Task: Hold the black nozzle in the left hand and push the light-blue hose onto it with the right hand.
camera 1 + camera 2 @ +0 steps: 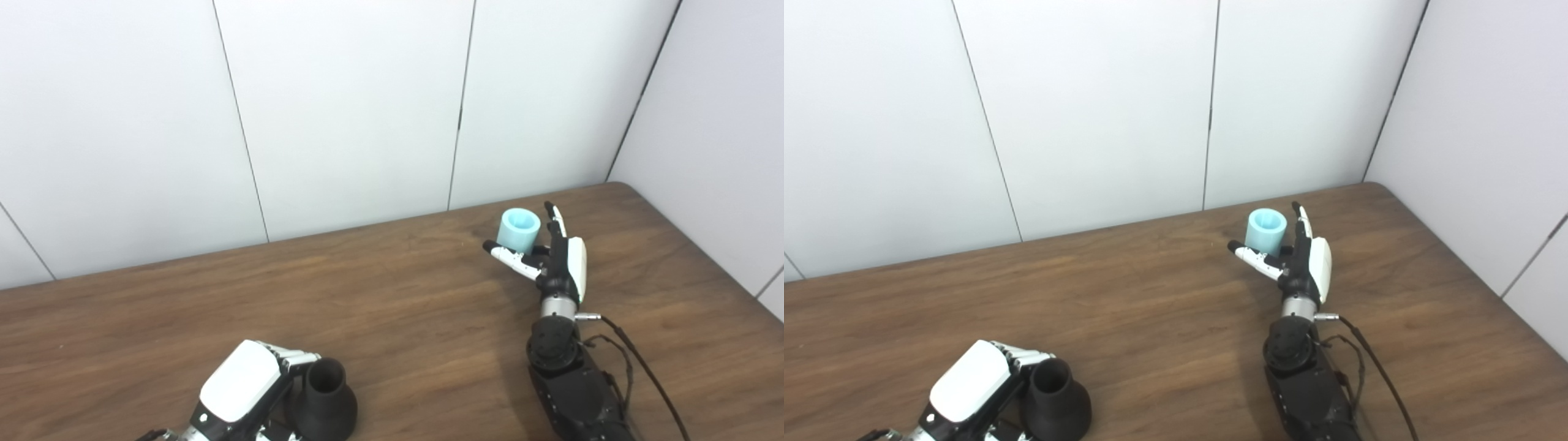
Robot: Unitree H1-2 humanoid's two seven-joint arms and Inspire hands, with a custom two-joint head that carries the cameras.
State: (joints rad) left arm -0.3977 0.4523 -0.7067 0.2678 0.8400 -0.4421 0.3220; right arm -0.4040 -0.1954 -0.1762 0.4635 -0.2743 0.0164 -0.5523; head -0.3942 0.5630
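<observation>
Hose (518, 230) stands upright between the spread fingers of the right hand (560, 260), ungrasped, far right of the nozzle (324, 401), which the left hand (245, 386) grips.

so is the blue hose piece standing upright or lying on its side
Upright. The light-blue hose stands on end on the table, its round open mouth facing up, between the thumb and fingers of the open right hand.

Bright, even light, soft shadows (slightly blurry), mild glare on table (392, 306).

A matt black nozzle (324, 401) stands on the wood-grain bench (392, 306). The light-blue hose (518, 229) looks smooth, softly matt. Glossy white plastic shells the left hand (245, 383).
</observation>
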